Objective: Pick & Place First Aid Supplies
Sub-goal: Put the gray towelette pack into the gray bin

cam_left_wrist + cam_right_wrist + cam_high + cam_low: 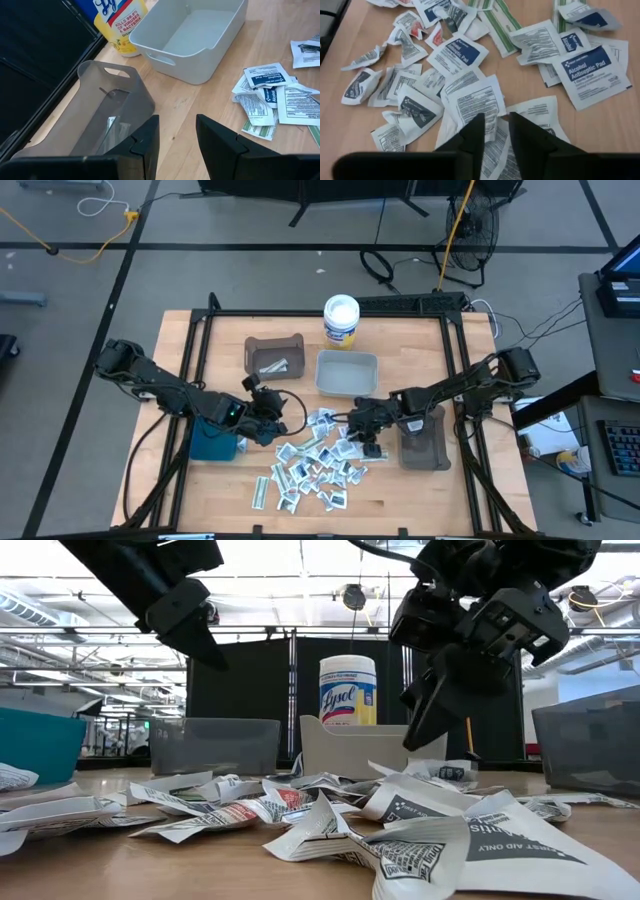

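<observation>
My right gripper hangs low over the heap of first aid packets at the table's front centre, jaws parted by a narrow gap, nothing between them. I should single out one packet, such as the alcohol antiseptic pad, before pinching. My left gripper, jaws slightly spread and empty, waits near the smoky bin.

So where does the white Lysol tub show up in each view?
High view: Lysol tub at the table's far edge, behind the white bin.
Low view: centre background, behind that bin.
Left wrist view: top left, beside the bin.
Right wrist view: not in it.
Shared landmark: the white bin.
</observation>
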Robot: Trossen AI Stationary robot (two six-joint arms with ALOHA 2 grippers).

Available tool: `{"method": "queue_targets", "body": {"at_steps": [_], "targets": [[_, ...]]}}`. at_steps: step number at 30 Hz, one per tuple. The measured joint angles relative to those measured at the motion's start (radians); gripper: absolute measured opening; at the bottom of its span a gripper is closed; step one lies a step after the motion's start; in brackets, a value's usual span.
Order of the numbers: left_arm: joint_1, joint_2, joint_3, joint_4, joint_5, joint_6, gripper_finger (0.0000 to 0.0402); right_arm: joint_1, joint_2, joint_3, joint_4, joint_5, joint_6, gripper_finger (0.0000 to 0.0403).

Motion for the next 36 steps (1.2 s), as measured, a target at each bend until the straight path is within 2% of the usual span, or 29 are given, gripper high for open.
{"method": "queue_targets", "body": {"at_steps": [6,13,17,28,36], "targets": [[-0.013,0.0,0.0,0.0,0.0,-0.004,0.0134,0.001,-0.025,0.001,-0.092,0.008,-0.011,0.0129],[-0.018,0.0,0.0,0.005,0.001,-0.005,0.0134,0.001,-0.013,0.0,-0.113,0.004,-0.003,0.0138],[-0.018,0.0,0.0,0.006,0.001,-0.006,0.0133,0.001,-0.015,0.0,-0.111,0.004,-0.005,0.0126],[-0.018,0.0,0.0,0.006,0.001,-0.007,0.0134,0.001,-0.014,-0.001,-0.131,0.004,-0.004,0.0062],[-0.017,0.0,0.0,0.007,0.001,-0.007,0.0133,0.001,-0.014,-0.001,-0.14,0.007,0.002,0.0064]]}}
